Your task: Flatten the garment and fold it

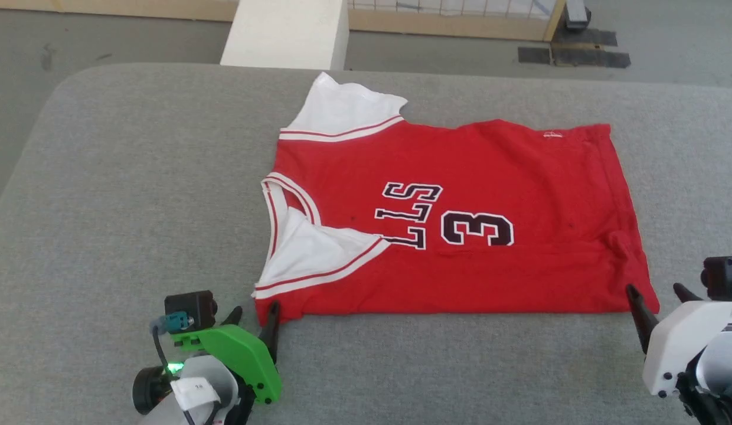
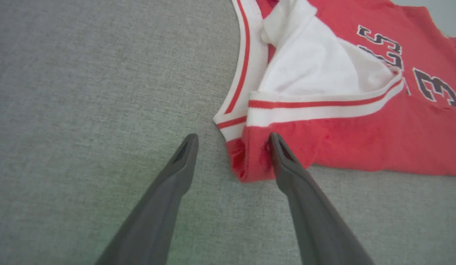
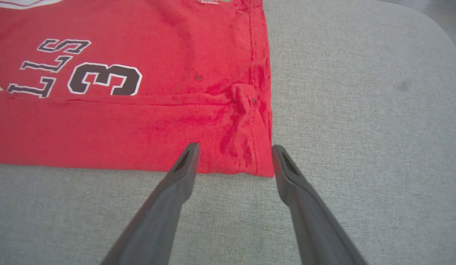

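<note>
The garment (image 1: pixel 460 177), a red jersey with white sleeves, striped trim and black lettering, lies on the grey table, its near long edge folded over. My left gripper (image 1: pixel 254 316) stands open at the garment's near left corner (image 2: pixel 250 162), fingers either side of it, holding nothing. My right gripper (image 1: pixel 655 298) is open at the near right corner (image 3: pixel 246 154), with the hem between its fingertips (image 3: pixel 191 154) and nothing gripped. A wrinkled bunch sits near the right hem (image 3: pixel 242 99).
The grey padded table (image 1: pixel 136 177) extends wide to the left and in front of the garment. Beyond its far edge stand a white block (image 1: pixel 286 29) and a wooden-framed wire fence (image 1: pixel 448 15) on the floor.
</note>
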